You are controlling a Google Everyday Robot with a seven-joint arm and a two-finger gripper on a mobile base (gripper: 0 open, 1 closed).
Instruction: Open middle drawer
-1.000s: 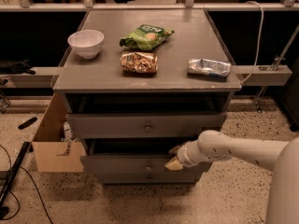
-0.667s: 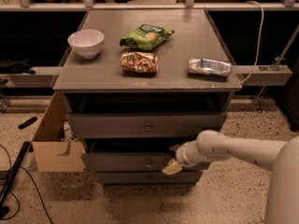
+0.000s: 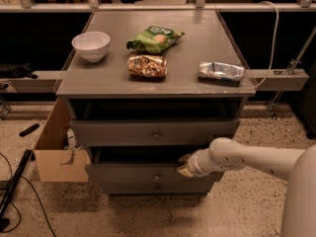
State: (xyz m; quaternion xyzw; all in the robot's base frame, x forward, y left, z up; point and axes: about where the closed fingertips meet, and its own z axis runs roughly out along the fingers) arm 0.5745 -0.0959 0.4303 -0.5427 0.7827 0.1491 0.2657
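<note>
The grey cabinet (image 3: pixel 155 83) has three drawers stacked in its front. The middle drawer (image 3: pixel 128 173) has a small round centre knob (image 3: pixel 157 175) and stands out a little, with a dark gap above its front. My gripper (image 3: pixel 183 165) is at the top edge of that drawer front, right of the knob, on the end of the white arm (image 3: pixel 247 159) that comes in from the right. The top drawer (image 3: pixel 118 132) above it also stands slightly out. The bottom drawer (image 3: pixel 143 187) looks shut.
On the cabinet top lie a white bowl (image 3: pixel 91 45), a green snack bag (image 3: pixel 154 37), a brown snack bag (image 3: pixel 147 65) and a silver bag (image 3: pixel 221 71). A cardboard box (image 3: pixel 57 159) stands against the cabinet's left side. Black cables (image 3: pixel 15 181) lie on the speckled floor at left.
My gripper dipped slightly, then rose to the top edge of the middle drawer front. The drawer front seems to have barely moved.
</note>
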